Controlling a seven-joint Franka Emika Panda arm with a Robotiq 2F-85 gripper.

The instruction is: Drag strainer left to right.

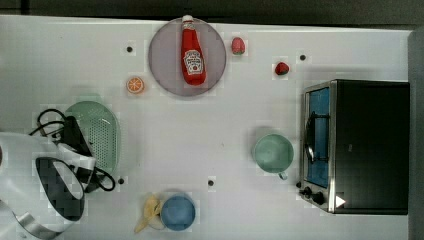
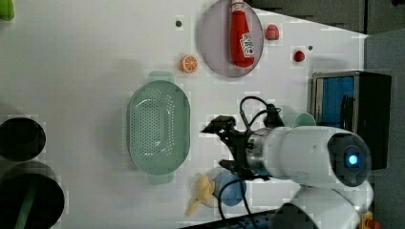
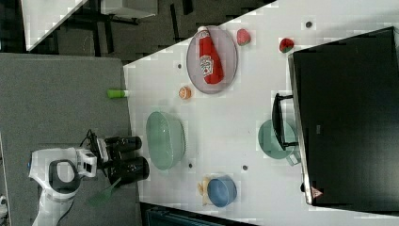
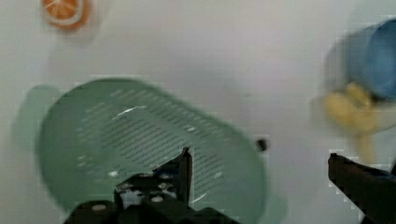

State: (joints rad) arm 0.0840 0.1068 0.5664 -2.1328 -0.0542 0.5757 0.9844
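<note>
- A white table [image 1: 210, 135] with small dark dots on its top carries everything.
- A black and silver toaster oven [image 1: 357, 145] sits on the table at the top view's right.
- Beyond the table's edge furthest from the oven, grey floor [image 3: 66, 94] shows in the right view.
- Past that floor stands another white surface [image 3: 47, 16] on dark legs.

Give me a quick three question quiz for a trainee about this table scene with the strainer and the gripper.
1. True or false: the ketchup bottle lies on the plate.
2. In the top view, the cup sits nearest the: A) orange slice B) toaster oven C) blue bowl
3. Fill in: in the wrist view, the gripper fingers are ____ above the strainer.

Key: 1 true; 2 B; 3 open
</note>
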